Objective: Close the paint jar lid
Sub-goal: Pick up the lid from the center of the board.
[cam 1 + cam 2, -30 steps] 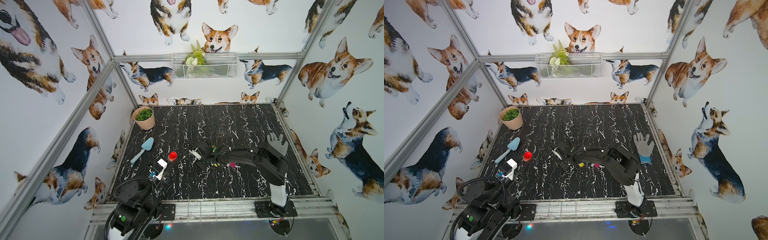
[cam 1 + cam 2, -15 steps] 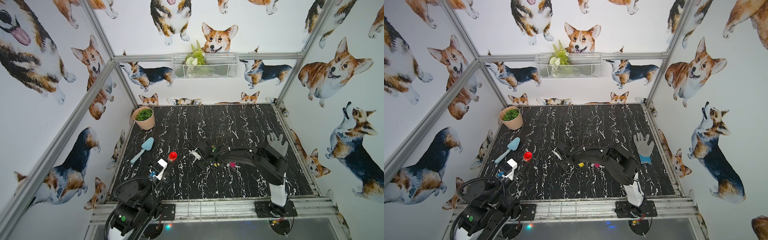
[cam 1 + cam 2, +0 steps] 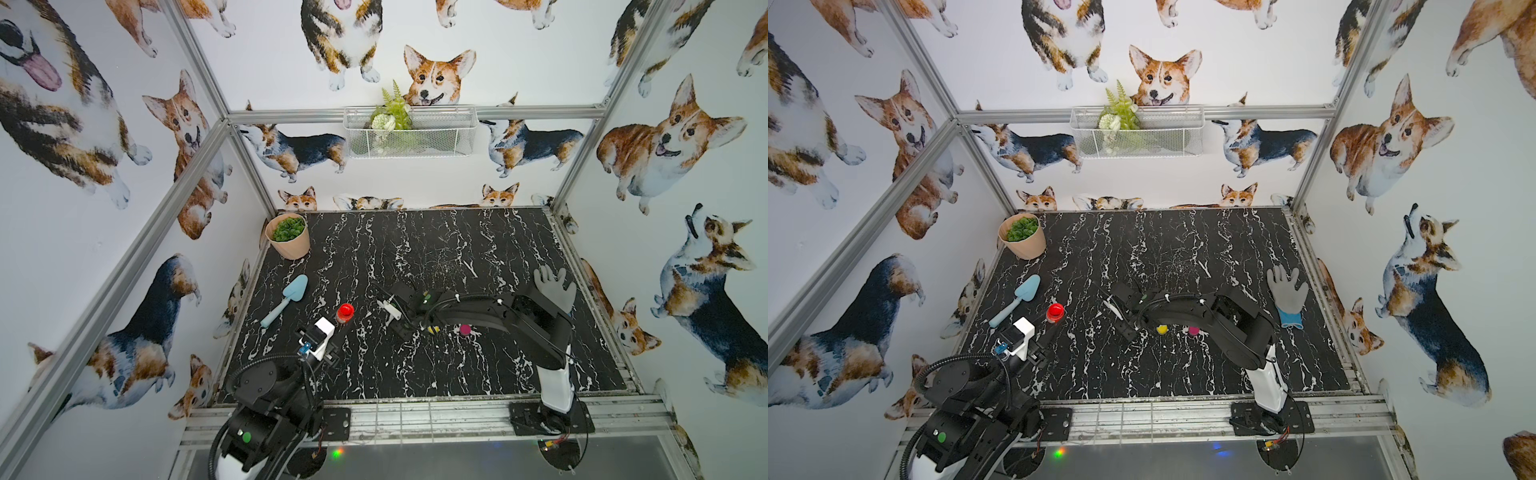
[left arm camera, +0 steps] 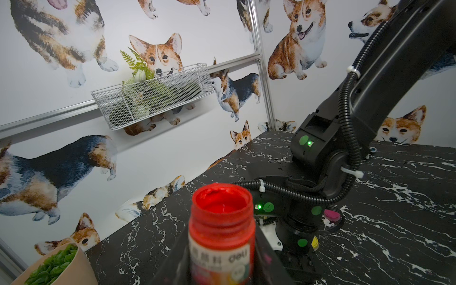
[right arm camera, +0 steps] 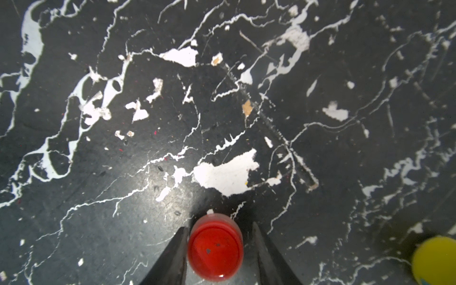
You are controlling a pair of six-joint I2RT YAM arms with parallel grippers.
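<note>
Right gripper (image 5: 219, 227): jaws narrow, straddling the red lid (image 5: 216, 249) on the table (image 5: 98, 222) mid-centre, with a gap showing on one side. Left gripper (image 3: 341, 323) clamps the open red jar (image 4: 222, 227), near left.

Risk: an off-centre squeeze may skid the lid away.

Both top views hide the lid under the right arm (image 3: 478, 309); only the right wrist view shows it.

Table (image 3: 415, 374): far half and near right stretch open. Obstacles:
- pot (image 3: 289, 245), far left corner
- trowel (image 3: 285, 301), left edge
- open red jar (image 3: 345, 311), near it
- right arm (image 3: 478, 309), low across the middle, over a yellow piece (image 3: 433, 329) and a pink piece (image 3: 465, 329)
- glove (image 3: 555, 286), right edge
</note>
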